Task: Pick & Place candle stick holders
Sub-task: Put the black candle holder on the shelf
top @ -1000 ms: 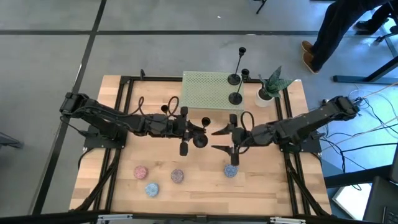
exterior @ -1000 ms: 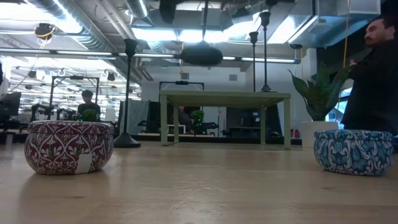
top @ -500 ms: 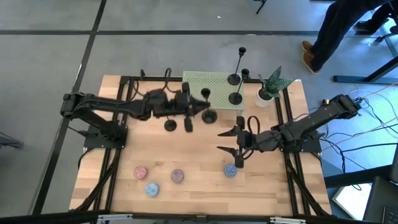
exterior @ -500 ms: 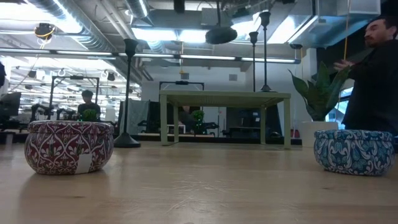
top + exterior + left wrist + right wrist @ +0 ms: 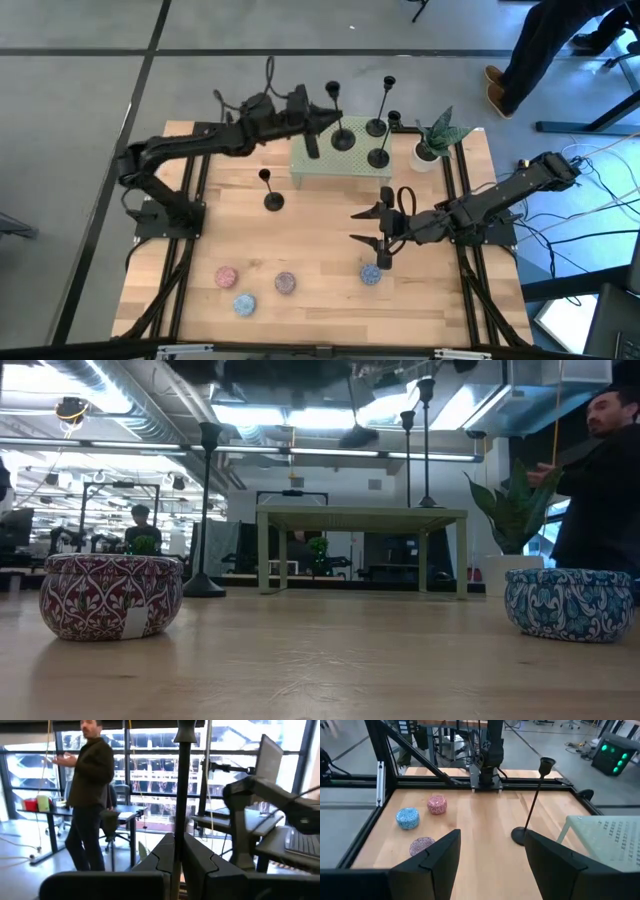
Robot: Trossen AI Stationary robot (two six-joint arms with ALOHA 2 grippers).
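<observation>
Left arm's stretched way out over the green stand (image 5: 322, 160), left gripper (image 5: 322, 122) pinching a holder (image 5: 338, 125) by its stem above the stand. Two more holders (image 5: 377, 140) are on the stand's far corner, another one (image 5: 270, 190) stands alone on the table (image 5: 320, 270). Right gripper (image 5: 365, 227) hovers mid-table, fingers spread wide, lots of bare wood around it.

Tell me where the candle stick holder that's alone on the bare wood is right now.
In the high view, that candle stick holder stands on the table's left half, just in front of the green perforated stand, with the pink and blue discs nearer the front edge.
</observation>
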